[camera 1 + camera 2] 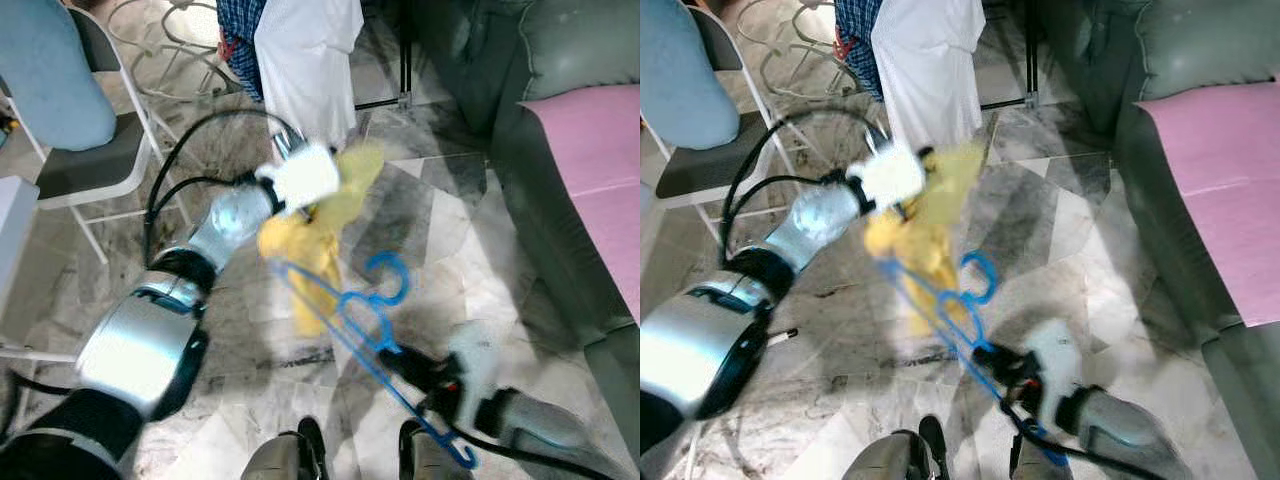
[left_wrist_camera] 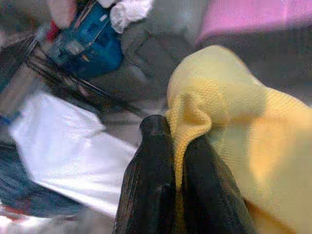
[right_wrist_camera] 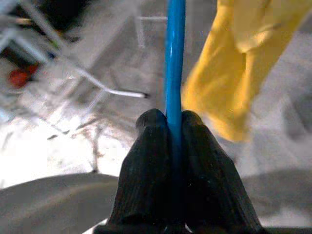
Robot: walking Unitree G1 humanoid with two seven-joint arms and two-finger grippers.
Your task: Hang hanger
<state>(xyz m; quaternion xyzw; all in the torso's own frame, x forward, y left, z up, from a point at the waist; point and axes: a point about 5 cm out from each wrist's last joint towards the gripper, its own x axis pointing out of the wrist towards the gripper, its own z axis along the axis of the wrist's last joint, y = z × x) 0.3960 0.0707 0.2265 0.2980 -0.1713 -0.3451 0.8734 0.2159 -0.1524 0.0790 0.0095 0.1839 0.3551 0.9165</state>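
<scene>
While both arms are busy, here's where I'm at: my right pincer point(image 3: 174, 122) is clenched on the bar of the blue plastic hanger point(image 1: 370, 320), low over the marble floor point(image 1: 470, 240) near the robot's feet, and my left pincer point(image 2: 178, 141) is pinching a fold of the yellow garment point(image 1: 310, 250) up above it. The garment droops behind the hanger's upper end, though the blur hides whether it's properly threaded on. I'd call this the carry stage, hanging not yet done. Next I need to swing toward the rack with the white shirt point(image 1: 305, 60) and get the hook point(image 1: 392, 275) over its rail, without dropping the cloth.
</scene>
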